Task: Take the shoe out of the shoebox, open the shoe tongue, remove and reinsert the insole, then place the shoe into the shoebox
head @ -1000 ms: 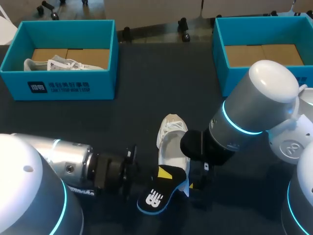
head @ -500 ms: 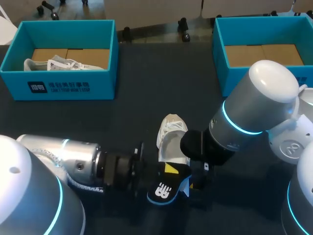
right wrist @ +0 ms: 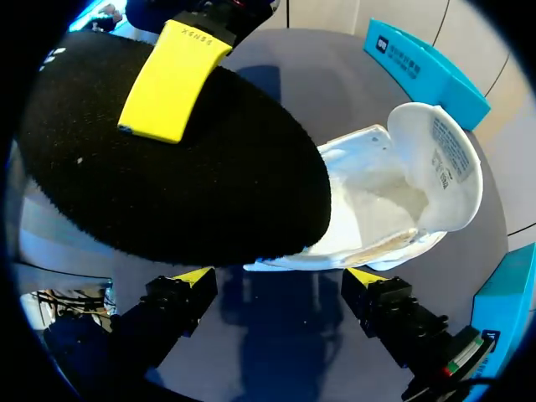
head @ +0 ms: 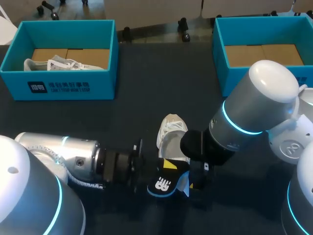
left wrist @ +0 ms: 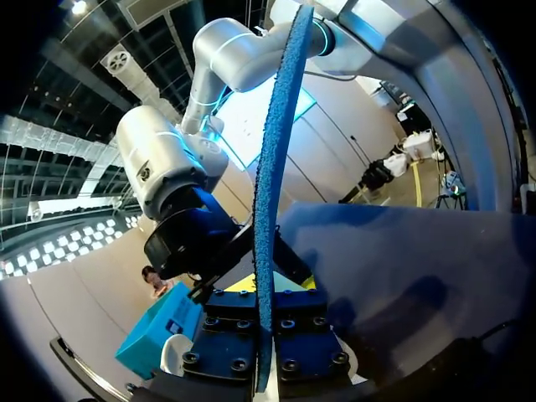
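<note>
My left tool (left wrist: 265,322) is clamped on the insole (left wrist: 276,151), holding it broad side up over the heel end of the white shoe (right wrist: 377,201). My right tool (right wrist: 279,280) stands wide, the heel just ahead of its fingers. The shoe lies on the dark surface (head: 146,112), tongue folded back, well apart from the left shoebox (head: 63,85) and right shoebox (head: 234,81).

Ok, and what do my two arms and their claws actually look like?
The left arm and right arm are both rounded silver-grey and white shells with glowing cyan rings at the joints, ending in black wrist sections. The left claw has dark finger blocks studded with bolts. The right claw has two black fingers. Both carry bright yellow tips.
</note>
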